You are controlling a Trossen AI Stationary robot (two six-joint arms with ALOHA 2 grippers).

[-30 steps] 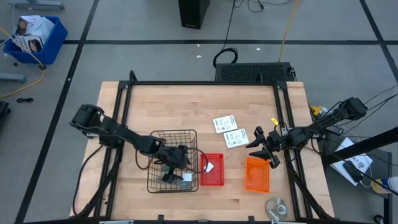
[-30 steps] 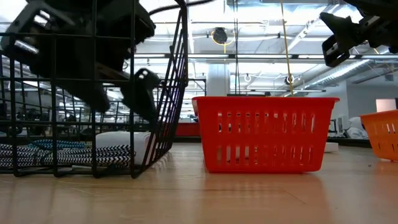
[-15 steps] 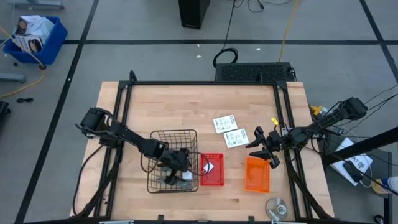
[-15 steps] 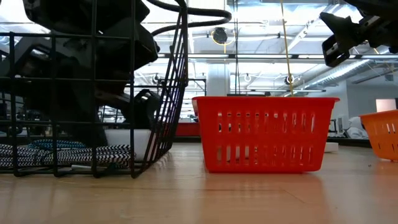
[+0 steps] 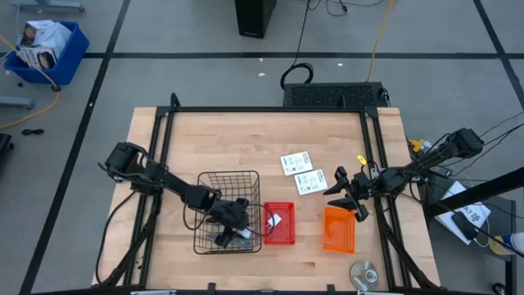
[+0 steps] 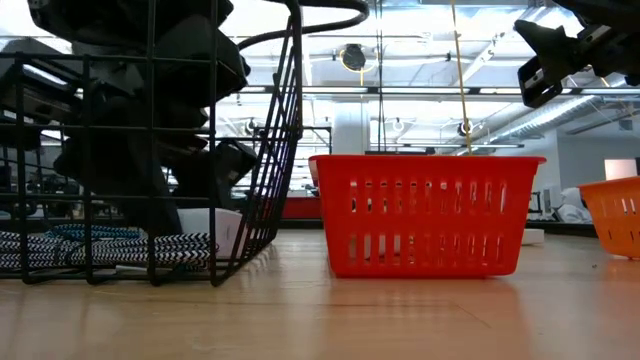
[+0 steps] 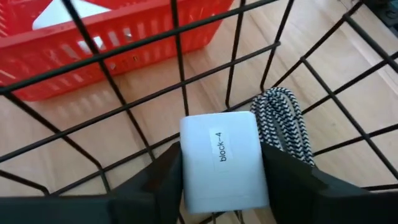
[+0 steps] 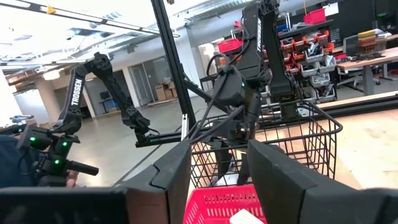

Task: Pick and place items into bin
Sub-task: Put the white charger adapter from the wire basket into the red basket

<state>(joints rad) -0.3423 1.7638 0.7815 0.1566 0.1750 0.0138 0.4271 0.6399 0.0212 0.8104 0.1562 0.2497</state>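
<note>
Wooden surface (image 5: 237,139), black wire basket (image 5: 209,182) near left. Left hand (image 7: 217,186) reaches inside, fingers flanking white block (image 7: 222,158) beside braided cord (image 7: 283,121), apparently gripping for lift-out. Red bin (image 5: 281,233) adjacent right. Cards (image 5: 301,170) await mid-surface. Right hand (image 5: 350,197) waits, partly parted, nothing held.

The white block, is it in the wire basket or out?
In. The white block sits between the left gripper fingers, with black wire basket bars around it.

Black wire basket (image 7: 292,56), smooth white block (image 7: 224,162), braided cloth cable (image 7: 283,121).
</note>
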